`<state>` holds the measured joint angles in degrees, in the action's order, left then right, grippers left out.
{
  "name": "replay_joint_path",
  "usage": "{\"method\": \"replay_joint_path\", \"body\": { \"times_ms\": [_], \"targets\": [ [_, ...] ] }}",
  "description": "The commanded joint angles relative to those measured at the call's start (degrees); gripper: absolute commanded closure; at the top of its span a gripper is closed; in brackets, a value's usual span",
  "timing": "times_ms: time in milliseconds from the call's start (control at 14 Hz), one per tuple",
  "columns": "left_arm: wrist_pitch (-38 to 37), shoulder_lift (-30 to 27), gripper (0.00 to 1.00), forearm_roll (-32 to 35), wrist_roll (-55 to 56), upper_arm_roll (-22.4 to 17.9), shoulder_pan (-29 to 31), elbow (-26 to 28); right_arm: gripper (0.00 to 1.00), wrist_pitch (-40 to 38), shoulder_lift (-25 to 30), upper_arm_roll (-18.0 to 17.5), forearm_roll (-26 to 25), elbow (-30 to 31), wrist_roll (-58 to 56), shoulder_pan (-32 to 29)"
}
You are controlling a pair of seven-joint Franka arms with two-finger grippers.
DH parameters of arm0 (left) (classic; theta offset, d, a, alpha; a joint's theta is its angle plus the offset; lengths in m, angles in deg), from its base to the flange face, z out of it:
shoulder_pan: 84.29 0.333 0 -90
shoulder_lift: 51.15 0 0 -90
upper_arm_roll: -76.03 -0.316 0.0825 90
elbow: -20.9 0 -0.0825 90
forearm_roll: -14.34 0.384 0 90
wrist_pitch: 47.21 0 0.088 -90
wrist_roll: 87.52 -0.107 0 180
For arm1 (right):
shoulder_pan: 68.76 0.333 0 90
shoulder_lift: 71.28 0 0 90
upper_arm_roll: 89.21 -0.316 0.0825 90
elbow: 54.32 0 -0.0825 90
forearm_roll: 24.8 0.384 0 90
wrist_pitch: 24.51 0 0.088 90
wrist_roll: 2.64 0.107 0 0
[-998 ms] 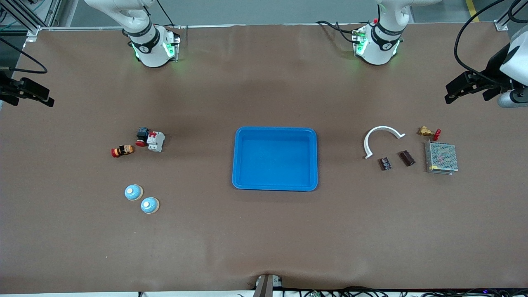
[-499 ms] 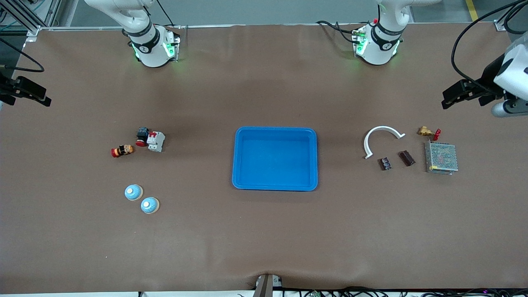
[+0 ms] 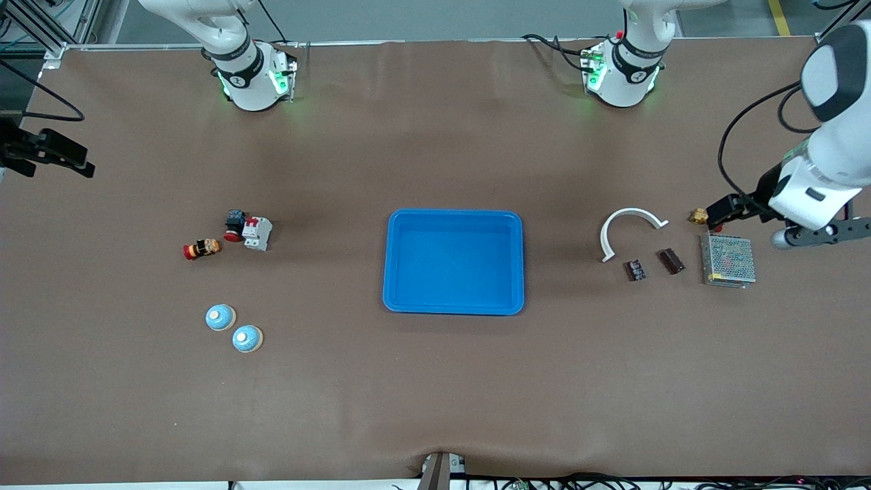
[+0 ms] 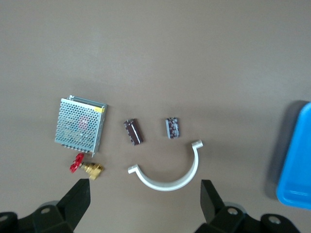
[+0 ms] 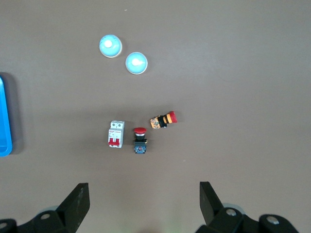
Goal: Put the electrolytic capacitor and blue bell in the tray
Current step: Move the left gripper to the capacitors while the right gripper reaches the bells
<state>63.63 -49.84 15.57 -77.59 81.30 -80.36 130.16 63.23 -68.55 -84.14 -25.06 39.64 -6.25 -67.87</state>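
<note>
Electrolytic capacitors, two dark ones (image 3: 635, 269) (image 3: 671, 260), lie side by side on the desk (image 3: 435, 381) toward the left arm's end, between a white curved clip (image 3: 629, 228) and a metal mesh box (image 3: 728, 260); both sit well apart from the tray (image 3: 454, 262). A brass valve with a red handle (image 4: 87, 166) sits just beside the mesh box. Over that valve hangs the left end effector (image 3: 718, 209), fingers spread wide with nothing between them. At the right arm's end, two blue bells (image 3: 220, 317) (image 3: 247, 338) rest close together, nearer the front camera than a white circuit breaker (image 3: 257, 233), a red pushbutton (image 3: 234, 225) just beside it, and a red-and-orange switch (image 3: 202, 248). Out at that end's desk edge waits the right end effector (image 3: 64, 160), fingers likewise wide apart and holding nothing. Bright blue and bare inside, the tray sits mid-desk.
</note>
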Motion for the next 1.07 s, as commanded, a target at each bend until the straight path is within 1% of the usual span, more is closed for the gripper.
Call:
{"method": "replay_joint_path", "body": {
  "times_ms": [0, 143, 285, 428, 499, 641, 784, 855, 998],
  "targets": [
    [7.7, -1.1, 0.00, 1.4, 4.6, 0.2, 0.1, 7.9, 0.00, -0.4, -1.9, 0.3, -0.3, -1.5, 0.3, 1.3],
    [13.4, 0.8, 0.00, 1.8, 7.7, 0.3, 1.6, 11.3, 0.00, 0.0, -3.8, 0.2, 0.3, -2.3, 0.5, 2.3],
    [20.8, 2.5, 0.00, 1.8, 9.7, 0.3, 2.1, 15.5, 0.00, 0.5, -7.7, 0.2, 1.1, -4.4, 1.0, 4.6],
    [27.0, 4.2, 0.00, 1.8, 11.8, 0.2, 2.2, 19.1, 0.00, 5.0, -11.2, 0.2, 2.3, -4.7, -1.7, 4.8],
    [29.3, 5.9, 0.00, 1.8, 12.6, 0.1, 2.7, 19.7, 0.00, 6.6, -12.1, 0.2, 2.4, -4.6, -5.0, 4.8],
    [34.1, 10.0, 0.08, 1.8, 12.7, 0.2, 5.5, 20.2, 0.00, 10.2, -15.1, 0.2, 2.5, -4.6, -11.5, 4.4],
    [40.6, 13.4, 0.12, 1.8, 12.7, 0.2, 6.1, 21.9, 0.00, 12.7, -17.7, 0.2, 2.5, -4.6, -16.4, 4.1],
    [42.6, 14.8, 0.14, 1.8, 12.8, 0.2, 6.6, 22.3, 0.00, 14.2, -18.5, 0.3, 2.4, -4.6, -18.0, 4.1],
    [43.1, 16.6, 0.20, 1.8, 15.2, 0.3, 6.3, 22.1, 0.00, 16.6, -20.6, 0.3, 2.3, -4.5, -19.8, 4.1]
  ]
}}
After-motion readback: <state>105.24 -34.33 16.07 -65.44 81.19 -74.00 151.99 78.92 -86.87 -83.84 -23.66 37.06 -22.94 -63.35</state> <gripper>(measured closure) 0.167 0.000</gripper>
